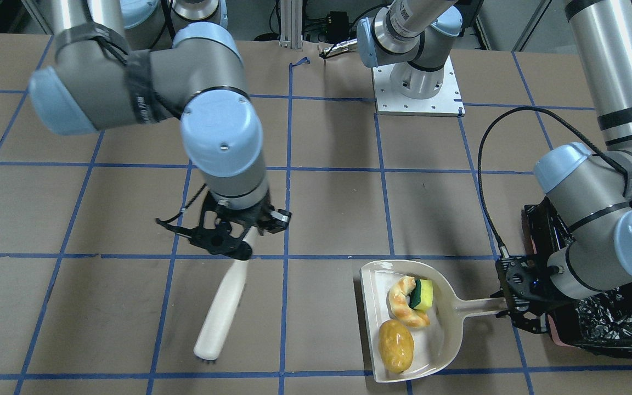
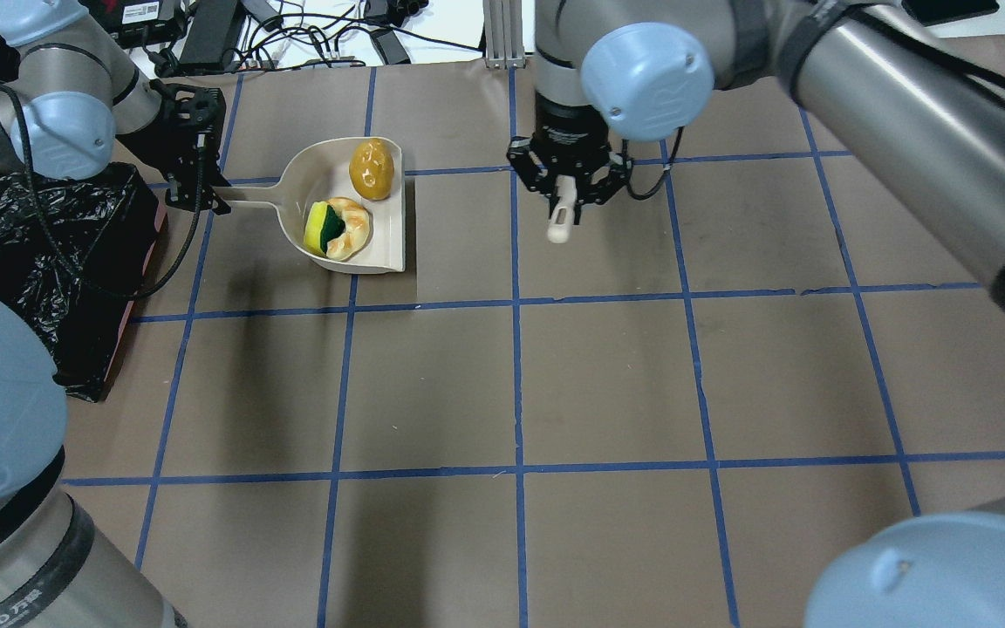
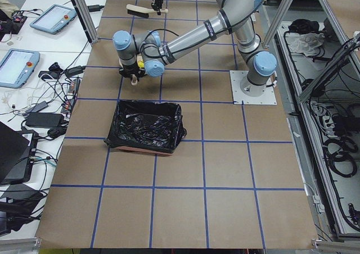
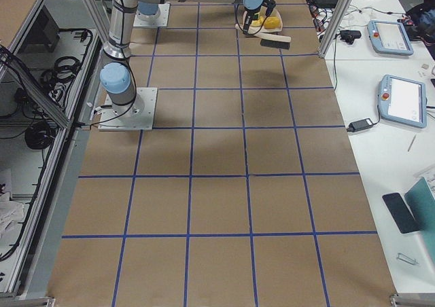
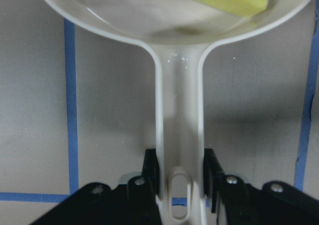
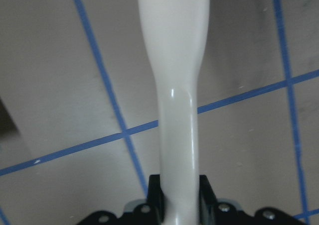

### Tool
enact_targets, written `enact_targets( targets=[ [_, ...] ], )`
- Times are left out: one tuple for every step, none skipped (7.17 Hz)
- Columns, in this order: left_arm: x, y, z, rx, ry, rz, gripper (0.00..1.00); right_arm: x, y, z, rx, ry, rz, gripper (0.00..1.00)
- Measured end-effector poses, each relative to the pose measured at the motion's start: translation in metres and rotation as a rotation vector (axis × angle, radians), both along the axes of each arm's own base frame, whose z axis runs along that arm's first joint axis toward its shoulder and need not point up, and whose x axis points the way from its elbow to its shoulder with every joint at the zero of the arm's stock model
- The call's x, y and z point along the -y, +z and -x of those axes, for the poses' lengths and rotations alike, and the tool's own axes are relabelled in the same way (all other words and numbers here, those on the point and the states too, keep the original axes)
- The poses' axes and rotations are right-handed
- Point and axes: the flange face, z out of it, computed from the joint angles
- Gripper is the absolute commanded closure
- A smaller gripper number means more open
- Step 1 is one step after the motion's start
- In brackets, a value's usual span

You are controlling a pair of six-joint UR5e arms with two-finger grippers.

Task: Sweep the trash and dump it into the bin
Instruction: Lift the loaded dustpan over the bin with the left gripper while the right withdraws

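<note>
Potato [image 1: 396,345] yellow-brown; bread piece [image 1: 404,310] tan; sponge [image 1: 423,294] yellow, green-backed; bin [image 2: 58,262] pinkish, black liner; table [image 2: 607,384] brown, blue grid.

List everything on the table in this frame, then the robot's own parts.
table: one, brown with a blue tape grid.
bin: one, pinkish with a black liner, on the robot's left.
dustpan: one, cream-white, beside the bin.
potato: one, yellow-brown, in the dustpan.
croissant: one, tan, in the dustpan.
sponge: one, yellow and green, in the dustpan against the croissant.
brush: one, cream, tilted, apart from the dustpan.
left gripper: one, black, shut on the dustpan's handle.
right gripper: one, black, shut on the brush's handle.
</note>
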Motion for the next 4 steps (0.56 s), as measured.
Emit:
enact_targets(
  targets=[
    [-0.004,0.012,-0.011,-0.019,0.021,0.000,0.97,0.001,0.001,0.049,-0.020,0.025,-0.013,1.00],
    [-0.010,0.033,-0.018,-0.025,0.036,-0.001,0.97,0.000,0.003,0.093,-0.025,0.053,-0.022,1.00],
    [-0.016,0.059,-0.028,-0.027,0.054,-0.002,0.98,-0.002,0.007,0.129,-0.029,0.081,-0.028,1.00],
    [-0.024,0.082,-0.046,-0.031,0.080,-0.003,0.98,-0.003,0.009,0.159,-0.030,0.106,-0.037,1.00]
  ],
)
